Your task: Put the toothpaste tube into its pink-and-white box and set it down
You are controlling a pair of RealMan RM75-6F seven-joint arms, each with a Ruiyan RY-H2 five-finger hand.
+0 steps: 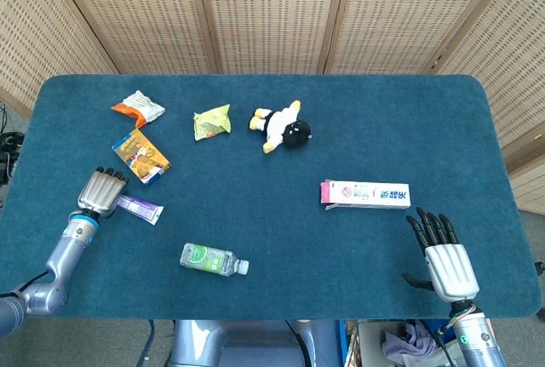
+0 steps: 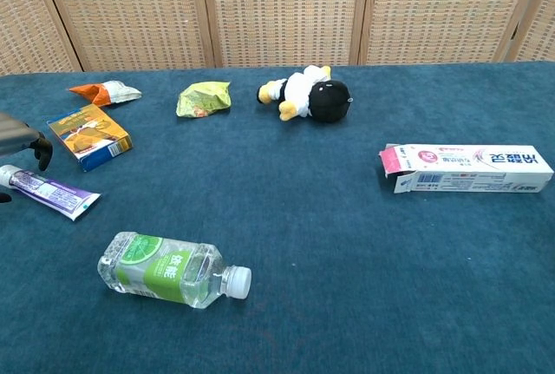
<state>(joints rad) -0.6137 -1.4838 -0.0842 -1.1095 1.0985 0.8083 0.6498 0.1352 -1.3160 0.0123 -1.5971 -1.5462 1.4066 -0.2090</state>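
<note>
The toothpaste tube [image 1: 141, 209], white and purple, lies flat at the table's left side; in the chest view the tube [image 2: 52, 193] shows its cap end at the left edge. My left hand [image 1: 102, 190] hovers over that cap end with its fingers extended and holds nothing; its dark fingertips [image 2: 36, 147] and part of its grey body show in the chest view. The pink-and-white box [image 1: 364, 194] lies on its side at the right, and in the chest view the box [image 2: 468, 168] has its pink flap open at the left end. My right hand [image 1: 444, 258] is open, fingers spread, near the front edge just right of the box.
A water bottle [image 1: 213, 260] lies on its side near the front, right of the tube. An orange snack box [image 1: 140, 156] sits just behind the tube. Further back are an orange-white packet [image 1: 138, 107], a green packet [image 1: 212, 121] and a plush penguin [image 1: 283, 128].
</note>
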